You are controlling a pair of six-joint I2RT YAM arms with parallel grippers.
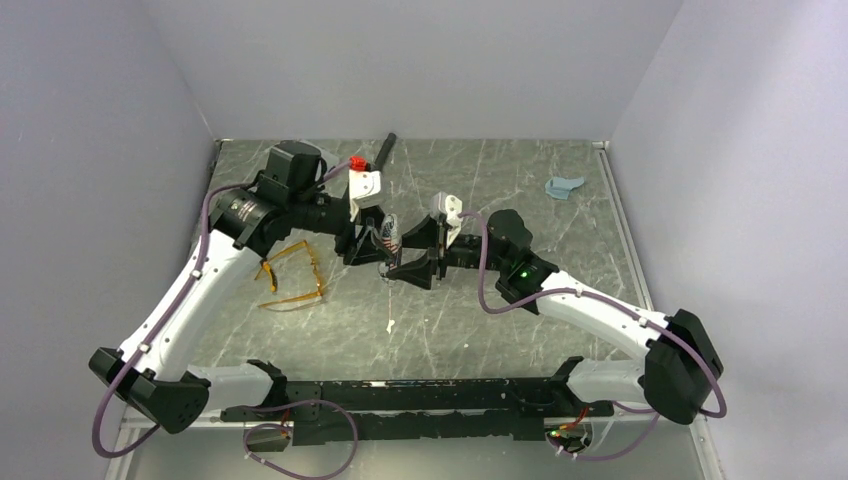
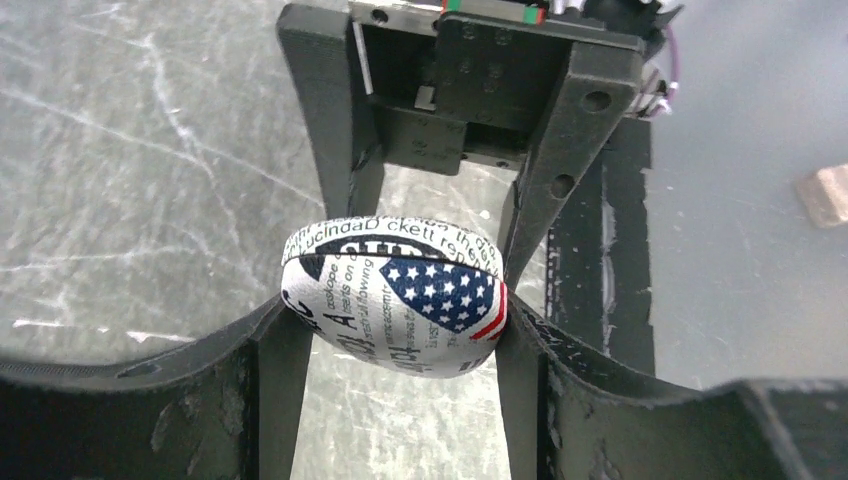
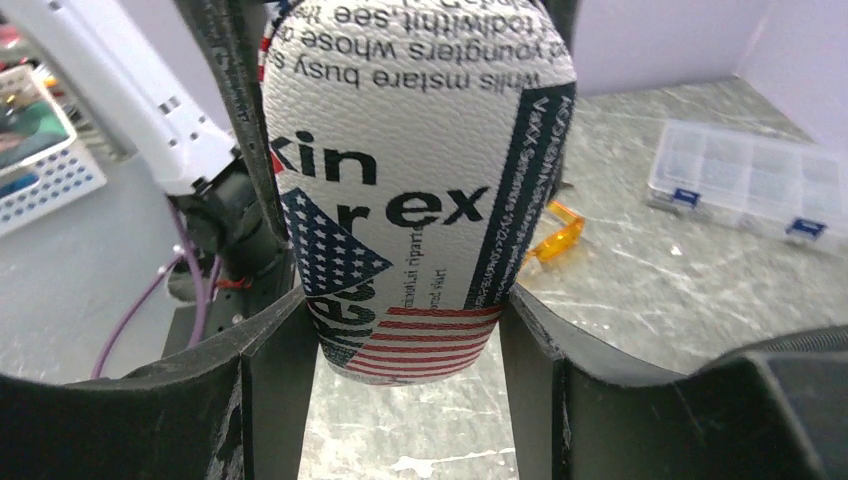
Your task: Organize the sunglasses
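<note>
The left gripper is closed on a printed pouch. In its wrist view its two black fingers rise from the bottom edge and press on the pouch's left and right sides. The pouch is white with black lettering and a stars-and-stripes patch. It bulges into a rounded oval between the pads, and its lettered top rim arches upward.

The right gripper grips the same pouch from the opposite side. In its own view the pouch fills the whole gap between its fingers and touches both inner faces. Neither pair of jaws is fully together; each is stopped partway by the pouch's width. From above, the two grippers meet nose to nose just left of the frame's centre, with the pouch held between them over the grey marbled table.

The sunglasses lie on the table left of centre, below the left arm's forearm and apart from both grippers. No finger touches them. Their amber front runs roughly up and down the frame, on the right side of the glasses, and the thin arms appear unfolded, reaching toward the left of the frame. In the right wrist view one orange corner shows just right of the pouch.

Farther back, a clear compartment box sits at the upper right of that wrist view. In the overhead view a small light-blue cloth lies at the upper right and a short black rod at the top centre.
</note>
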